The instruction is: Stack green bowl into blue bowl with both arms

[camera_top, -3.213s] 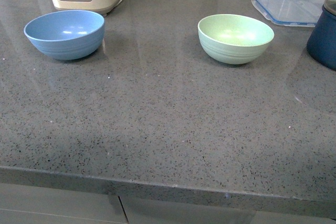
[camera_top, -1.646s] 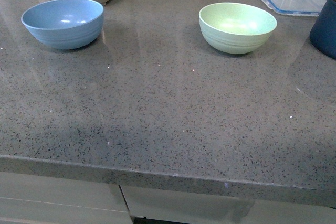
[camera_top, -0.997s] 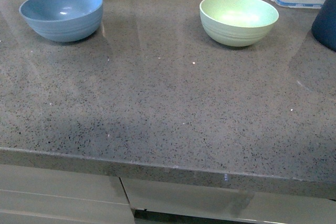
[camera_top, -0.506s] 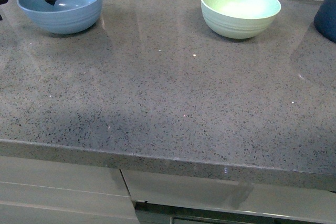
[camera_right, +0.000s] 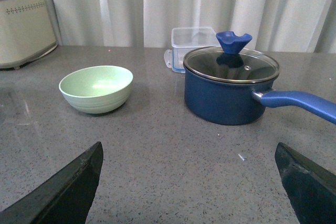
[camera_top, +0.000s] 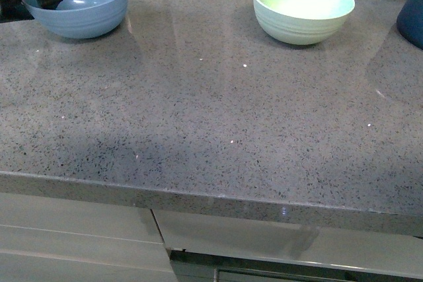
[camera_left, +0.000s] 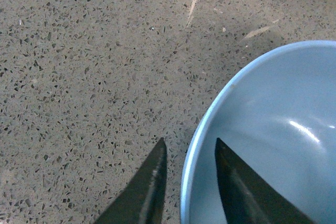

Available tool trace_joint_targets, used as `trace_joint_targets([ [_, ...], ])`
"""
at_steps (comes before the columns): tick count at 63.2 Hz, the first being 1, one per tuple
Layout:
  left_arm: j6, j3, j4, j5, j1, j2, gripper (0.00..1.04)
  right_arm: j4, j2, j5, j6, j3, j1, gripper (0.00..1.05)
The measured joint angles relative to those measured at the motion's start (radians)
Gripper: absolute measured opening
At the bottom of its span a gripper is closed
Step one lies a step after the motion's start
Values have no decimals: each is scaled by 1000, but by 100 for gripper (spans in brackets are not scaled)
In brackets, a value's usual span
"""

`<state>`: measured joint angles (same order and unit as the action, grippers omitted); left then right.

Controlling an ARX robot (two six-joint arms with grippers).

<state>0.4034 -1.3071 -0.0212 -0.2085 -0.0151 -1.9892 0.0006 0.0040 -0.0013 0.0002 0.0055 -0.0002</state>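
The blue bowl [camera_top: 86, 1] stands at the far left of the grey counter, the green bowl [camera_top: 303, 8] upright at the far middle-right, well apart from it. My left gripper [camera_top: 32, 4] is open and straddles the blue bowl's left rim. In the left wrist view one finger [camera_left: 239, 187] is inside the blue bowl [camera_left: 273, 145], the other finger [camera_left: 149, 184] outside over the counter, and the left gripper [camera_left: 190, 141] holds nothing. The right gripper [camera_right: 189, 148] is wide open above bare counter, some way short of the green bowl [camera_right: 96, 88]. It does not show in the front view.
A dark navy pot [camera_right: 228, 90] with a glass lid and long handle stands beside the green bowl, with a clear lidded container [camera_right: 191, 40] behind it. A cream appliance [camera_right: 23, 22] sits behind the blue bowl. The counter's front edge [camera_top: 211, 196] runs across the front view.
The left gripper came in from the upper left and dropped over the blue bowl's left rim. Both bowls have slid up in the front view but stand where they were on the counter.
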Motion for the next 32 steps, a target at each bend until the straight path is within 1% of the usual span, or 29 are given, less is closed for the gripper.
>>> trace_joint_targets([
  [5,0,2,2,4,0,0,12,0,0,0,0,0,0,95],
  [8,6,3,2,9,0,7,6,0,0,0,0,0,0,95],
  [18,6,11,1,3,-14,26,6,0,0,0,0,0,0,95],
  [32,9,5,-20,2,-82,58,6,0,0,0,0,0,0,95],
])
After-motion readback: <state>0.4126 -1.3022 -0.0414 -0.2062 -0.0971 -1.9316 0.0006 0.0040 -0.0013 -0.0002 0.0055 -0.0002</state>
